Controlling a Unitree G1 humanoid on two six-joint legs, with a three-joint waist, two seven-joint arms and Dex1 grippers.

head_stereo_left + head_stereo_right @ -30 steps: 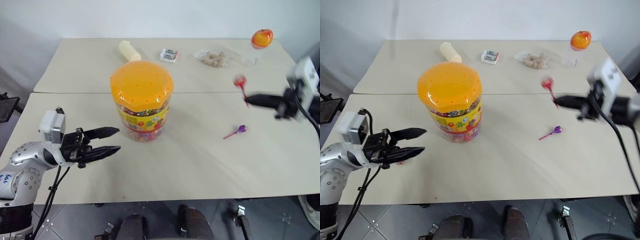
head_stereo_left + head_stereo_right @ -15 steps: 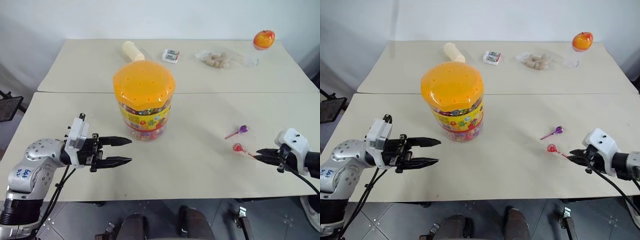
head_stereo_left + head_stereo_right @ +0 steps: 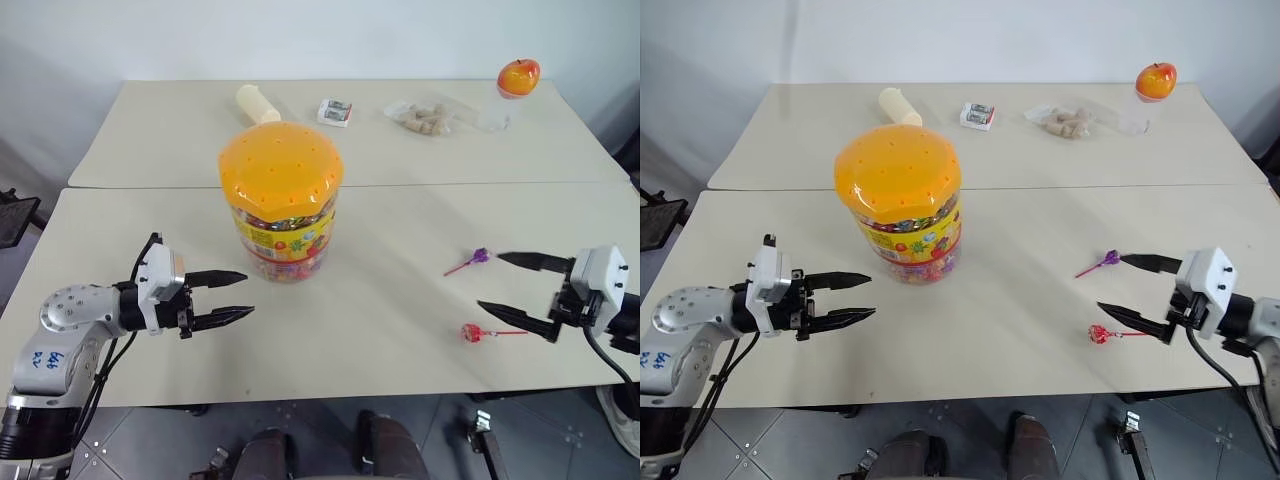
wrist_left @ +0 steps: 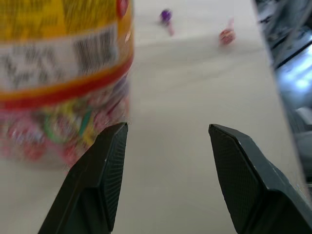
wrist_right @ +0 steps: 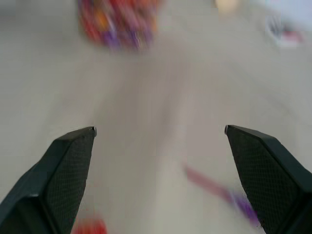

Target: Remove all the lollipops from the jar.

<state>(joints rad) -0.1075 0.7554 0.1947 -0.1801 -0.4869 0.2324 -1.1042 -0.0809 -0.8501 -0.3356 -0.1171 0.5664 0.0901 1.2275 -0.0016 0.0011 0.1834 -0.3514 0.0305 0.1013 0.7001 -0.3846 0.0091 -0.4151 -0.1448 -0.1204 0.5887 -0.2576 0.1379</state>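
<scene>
The jar (image 3: 283, 225), a clear tub of sweets with a holed orange lid (image 3: 282, 172), stands left of the table's centre. My left gripper (image 3: 246, 293) hovers open just to the jar's left, pointing past its base; the jar's label (image 4: 58, 58) looms beside the left fingers (image 4: 105, 165). A purple lollipop (image 3: 479, 257) and a red lollipop (image 3: 472, 332) lie on the table at the right. My right gripper (image 3: 491, 281) is wide open between them, holding nothing, its lower finger next to the red one's stick. From the right wrist the purple lollipop (image 5: 243, 207) appears blurred.
Along the far table lie a cream cylinder (image 3: 257, 103), a small printed box (image 3: 336, 111), a clear bag of brown snacks (image 3: 428, 115) and an orange-red apple-shaped thing (image 3: 519, 76). A seam (image 3: 420, 185) joins the two tables behind the jar.
My right gripper came down from mid-air with the red lollipop, opened wide and left it on the table. My left gripper sank a little beside the jar.
</scene>
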